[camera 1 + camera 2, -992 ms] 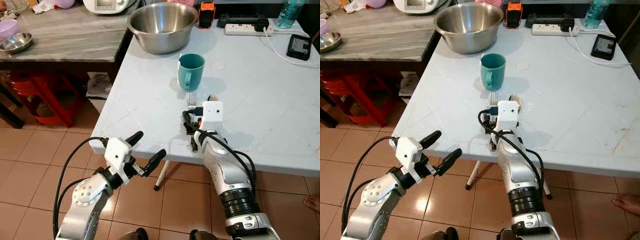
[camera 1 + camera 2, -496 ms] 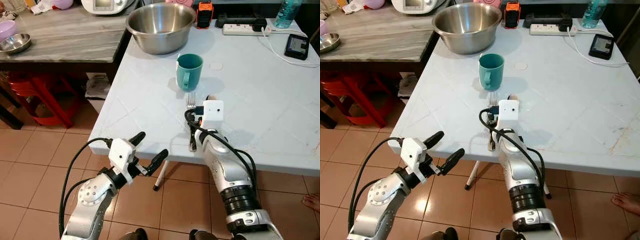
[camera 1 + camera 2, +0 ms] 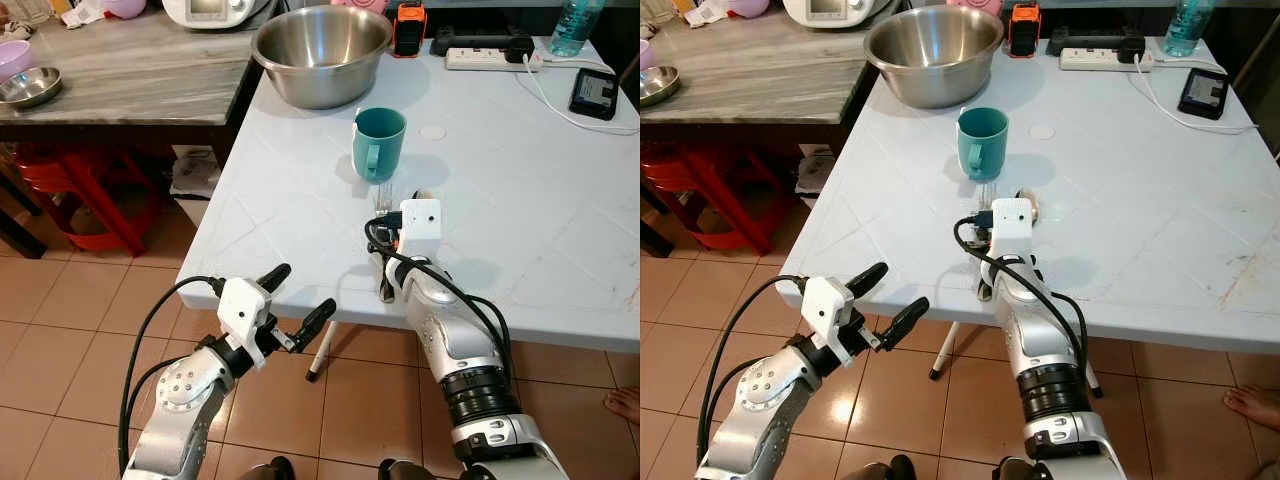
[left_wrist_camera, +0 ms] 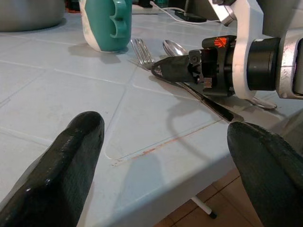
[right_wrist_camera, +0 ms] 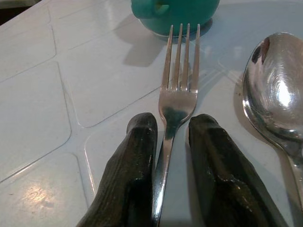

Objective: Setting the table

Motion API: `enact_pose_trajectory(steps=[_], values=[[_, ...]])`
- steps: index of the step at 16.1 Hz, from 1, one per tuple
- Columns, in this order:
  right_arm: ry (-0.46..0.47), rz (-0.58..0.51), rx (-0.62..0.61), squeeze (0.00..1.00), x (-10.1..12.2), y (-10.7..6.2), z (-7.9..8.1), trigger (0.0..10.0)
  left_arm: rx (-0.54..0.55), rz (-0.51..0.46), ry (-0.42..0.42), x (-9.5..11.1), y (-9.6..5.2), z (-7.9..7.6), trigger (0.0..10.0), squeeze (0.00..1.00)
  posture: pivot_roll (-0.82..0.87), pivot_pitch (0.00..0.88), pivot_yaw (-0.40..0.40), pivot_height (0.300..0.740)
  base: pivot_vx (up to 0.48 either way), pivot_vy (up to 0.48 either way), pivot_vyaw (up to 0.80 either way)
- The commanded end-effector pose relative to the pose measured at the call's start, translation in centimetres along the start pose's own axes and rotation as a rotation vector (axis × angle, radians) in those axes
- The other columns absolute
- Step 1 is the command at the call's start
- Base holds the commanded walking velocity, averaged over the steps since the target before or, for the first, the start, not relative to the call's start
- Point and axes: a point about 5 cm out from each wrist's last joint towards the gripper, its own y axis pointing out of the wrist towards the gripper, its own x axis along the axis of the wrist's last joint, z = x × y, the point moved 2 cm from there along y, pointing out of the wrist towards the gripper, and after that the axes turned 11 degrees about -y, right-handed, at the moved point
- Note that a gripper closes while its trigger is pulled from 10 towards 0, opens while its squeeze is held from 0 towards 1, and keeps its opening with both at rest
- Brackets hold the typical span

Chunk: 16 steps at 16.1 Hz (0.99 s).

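From the head camera, a white table [image 3: 540, 230] carries a teal mug [image 3: 379, 143] near its middle, and every other place here is taken from that mug. Just on the robot's side of the mug lie a fork [image 3: 383, 205] and a spoon [image 3: 1024, 199] side by side, tines and bowl pointing toward the mug. The right gripper [image 3: 985, 232] rests low on the table over the fork's handle, on the robot's side of the mug. Beyond the mug stands a large steel bowl [image 3: 322, 50]; its inside looks bare. Farther beyond and to the right lie a power strip [image 3: 486, 59], a bottle [image 3: 581, 24] and a small black device [image 3: 598, 92]. The left gripper [image 3: 294, 300] hangs off the table edge, below and left of the mug, fingers spread wide and holding nothing. In the left wrist view, its two black fingertips [image 4: 66, 165] frame the table edge, with the mug, fork and spoon beyond and the right gripper held low over the fork. In the right wrist view, the two fingers [image 5: 130, 175] sit narrowly apart, straddling the fork's neck without gripping it, tines pointing at the mug's base, the spoon just beside.
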Motion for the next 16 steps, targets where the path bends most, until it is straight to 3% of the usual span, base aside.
enact_pose_trajectory(steps=[1,8,11,13,16], values=[[0.004,0.067,0.049,0.0,-1.5,0.0,1.1,0.0,-0.006,0.018,0.01,-0.3,-0.2,0.1,10.0,0.0,-0.12,0.181,0.083,0.74,0.0,0.0,0.0],[0.012,0.111,0.075,0.0,-2.6,-0.2,1.7,0.0,-0.011,0.018,0.012,-0.3,-0.2,0.0,10.0,0.0,-0.11,0.183,0.092,0.74,0.0,0.0,0.0],[0.033,0.089,0.038,0.0,-2.1,-0.1,1.0,0.0,0.002,0.007,0.016,0.0,-0.1,0.1,10.0,0.0,-0.11,0.182,0.092,0.74,0.0,0.0,0.0],[0.067,0.034,-0.014,0.0,-1.0,-0.4,0.1,0.0,0.068,-0.018,0.023,0.6,0.2,1.0,10.0,0.0,-0.11,0.175,0.089,0.74,0.0,0.0,0.0],[0.121,-0.029,-0.088,0.0,-0.7,-2.5,-1.4,0.0,0.198,-0.059,0.023,1.4,0.2,2.9,10.0,0.0,-0.11,0.169,0.087,0.74,0.0,0.0,0.0]])
